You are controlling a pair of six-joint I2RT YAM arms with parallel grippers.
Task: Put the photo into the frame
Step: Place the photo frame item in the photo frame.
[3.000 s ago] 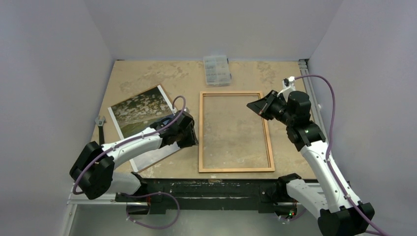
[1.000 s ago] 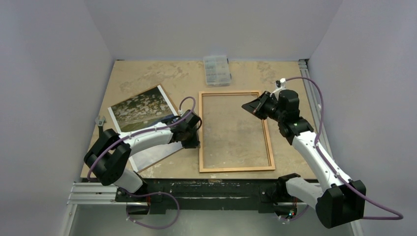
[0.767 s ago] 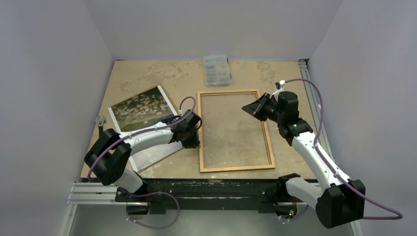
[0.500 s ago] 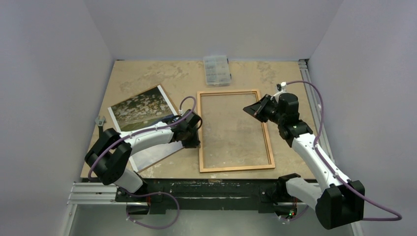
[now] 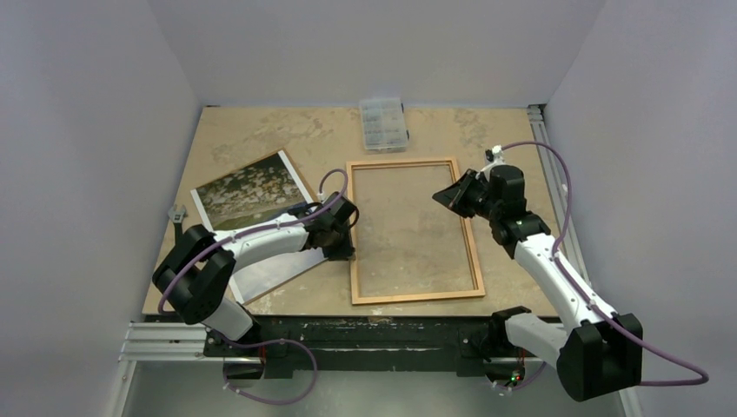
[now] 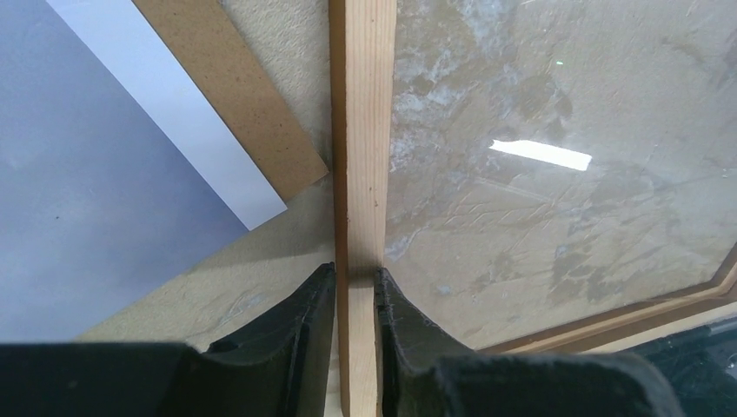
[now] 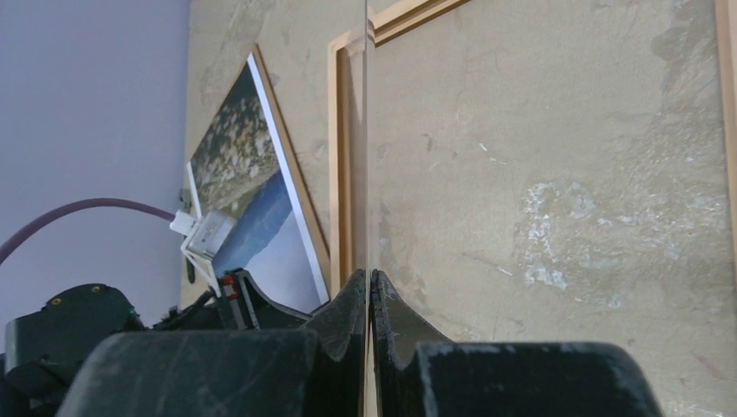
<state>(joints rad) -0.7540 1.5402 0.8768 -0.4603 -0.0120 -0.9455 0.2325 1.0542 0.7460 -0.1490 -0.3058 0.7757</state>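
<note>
Frame [image 5: 417, 298] long axis near-far; L hand [image 6: 355, 282] clamps left rail [image 6: 361, 130], R hand [image 7: 371, 287] pinches pane [image 6: 539, 200].

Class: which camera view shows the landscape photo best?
Top external: the large glossy landscape photo lies nearly whole, left arm crossing it. Left wrist shows only a blue corner; right wrist, a slanted sliver.

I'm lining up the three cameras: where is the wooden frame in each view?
Top external: the frame fills the centre.
Left wrist: the frame shows one vertical rail mid-picture, pane at right.
Right wrist: the frame shows rails at left, top and right.
Shared landmark: the photo, left of the frame throughout.
</note>
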